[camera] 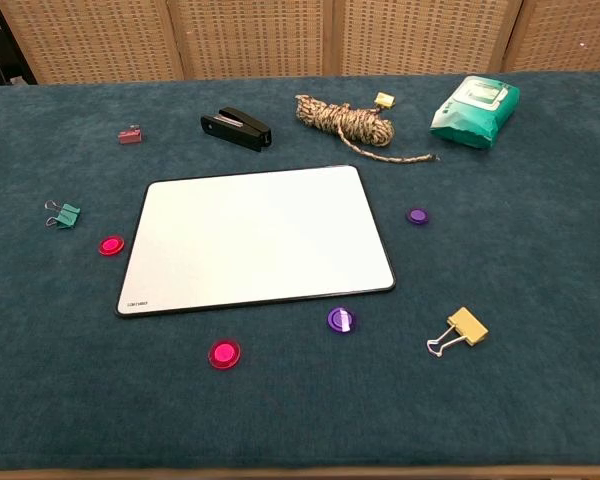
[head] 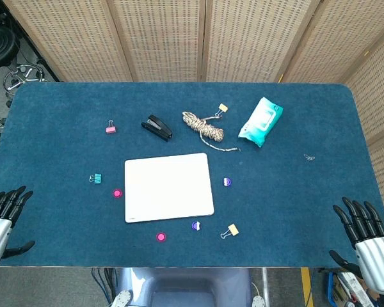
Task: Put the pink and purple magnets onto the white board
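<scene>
Surface (head: 64, 256): blue cloth.
White board (head: 169, 187): bare, midway between both hands, nothing placed yet.
Left hand (head: 1, 214): fingers spread, empty.
Right hand (head: 365, 231): fingers spread, empty.
Pink magnets (head: 118, 193) (head: 160, 237): off board, nearer left hand.
Purple magnets (head: 226, 182) (head: 196, 226): off board, nearer right hand.
Progress: all four remain.

Board (camera: 255, 238) mid-table, magnets (camera: 224, 354) left, right and before it, stapler (camera: 236, 128) behind.
</scene>
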Action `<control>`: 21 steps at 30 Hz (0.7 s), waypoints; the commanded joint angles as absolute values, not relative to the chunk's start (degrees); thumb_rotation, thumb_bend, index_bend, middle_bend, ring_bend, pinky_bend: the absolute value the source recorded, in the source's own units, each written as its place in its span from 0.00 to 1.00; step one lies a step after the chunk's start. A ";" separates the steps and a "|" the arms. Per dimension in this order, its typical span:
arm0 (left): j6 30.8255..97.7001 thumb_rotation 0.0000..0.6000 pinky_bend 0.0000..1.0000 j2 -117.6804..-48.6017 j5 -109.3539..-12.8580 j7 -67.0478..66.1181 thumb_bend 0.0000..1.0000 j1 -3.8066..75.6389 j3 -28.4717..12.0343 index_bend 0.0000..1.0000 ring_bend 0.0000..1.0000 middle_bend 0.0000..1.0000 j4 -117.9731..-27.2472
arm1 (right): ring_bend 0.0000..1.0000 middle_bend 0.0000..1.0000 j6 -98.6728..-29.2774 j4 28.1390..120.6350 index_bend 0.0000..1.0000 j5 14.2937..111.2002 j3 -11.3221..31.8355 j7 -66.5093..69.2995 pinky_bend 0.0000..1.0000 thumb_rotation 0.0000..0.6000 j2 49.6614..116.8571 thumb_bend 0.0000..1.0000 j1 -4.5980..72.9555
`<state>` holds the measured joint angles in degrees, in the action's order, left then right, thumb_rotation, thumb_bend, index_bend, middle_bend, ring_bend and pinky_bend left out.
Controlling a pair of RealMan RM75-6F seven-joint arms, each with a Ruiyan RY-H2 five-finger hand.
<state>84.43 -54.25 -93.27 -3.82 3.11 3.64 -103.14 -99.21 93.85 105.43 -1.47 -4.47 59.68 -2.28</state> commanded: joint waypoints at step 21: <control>80.14 1.00 0.00 -58.80 -107.88 3.79 0.12 10.08 6.24 0.28 0.00 0.00 -95.66 | 0.00 0.00 -94.72 98.51 0.00 97.80 -0.39 -7.17 0.00 1.00 58.45 0.00 -2.78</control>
<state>82.80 -58.24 -106.44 3.72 8.07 5.40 -96.04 -94.72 98.50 97.80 -0.39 -7.17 58.45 -2.78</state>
